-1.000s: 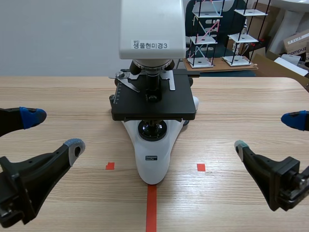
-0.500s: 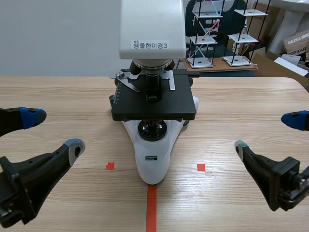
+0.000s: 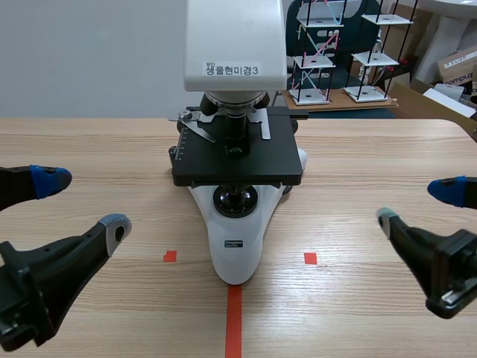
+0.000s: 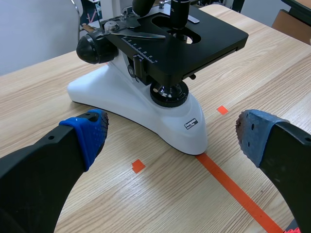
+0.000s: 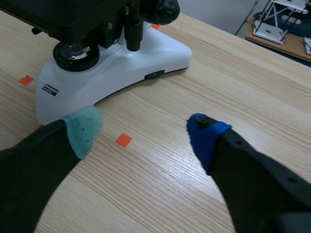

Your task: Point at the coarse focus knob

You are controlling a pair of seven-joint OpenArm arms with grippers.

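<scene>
The microscope (image 3: 237, 246) has a white body and stands upright at the middle of the counter (image 3: 97, 142). Its rounded foot faces the near edge and sits at the end of the orange-red tape line. The black stage (image 3: 246, 160) is level, and a white label (image 3: 232, 69) with printed characters is fixed to the head.

The coarse focus knob (image 4: 95, 48) is black and round. It is mounted low on the microscope's flank, behind the stage on the side toward the counter's far edge. The left wrist view shows 1 on the left flank, and the right wrist view shows its twin (image 5: 163, 8) on the right flank.

The left claw (image 3: 82, 201) is over the counter's left side close to the near edge, well apart from the microscope. Its 2 fingers are spread wide with nothing gripped between them.

The right claw (image 3: 417, 205) is over the counter's right side close to the near edge, also well apart from the microscope and the knob. Its 2 fingers are spread, 1 with a green pad (image 5: 85, 128) and 1 with a blue pad (image 5: 204, 133), and they pinch nothing.

Beyond the far edge stand 2 rod-and-plate model racks (image 3: 317, 52).
</scene>
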